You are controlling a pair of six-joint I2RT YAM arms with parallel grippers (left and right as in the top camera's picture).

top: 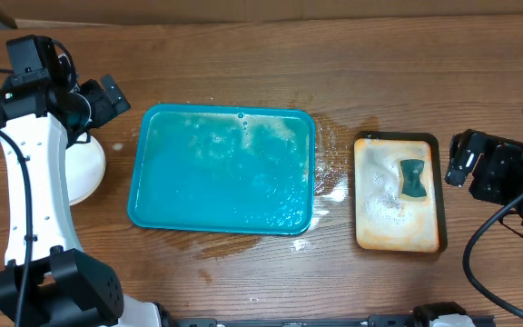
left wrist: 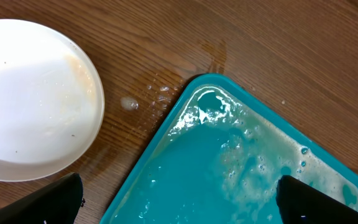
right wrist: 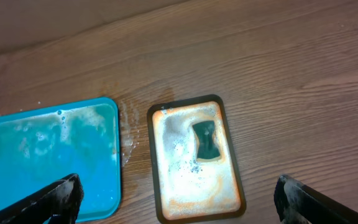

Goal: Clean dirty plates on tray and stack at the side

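The teal-blue tray (top: 222,170) lies mid-table, wet and soapy, with no plates on it; it also shows in the left wrist view (left wrist: 229,162) and the right wrist view (right wrist: 48,155). A white plate (top: 87,169) sits on the table left of the tray, partly hidden under my left arm; in the left wrist view (left wrist: 30,99) it has a faint brown smear. Whether other plates lie beneath it I cannot tell. My left gripper (left wrist: 179,205) is open and empty, above the tray's far left corner. My right gripper (right wrist: 176,199) is open and empty, raised at the far right.
A smaller tan dark-rimmed tray (top: 397,193) with soapy foam stands right of the teal tray, holding a dark green sponge (top: 413,178). Water is spilled on the wood (top: 332,182) between the two trays and along the teal tray's front edge.
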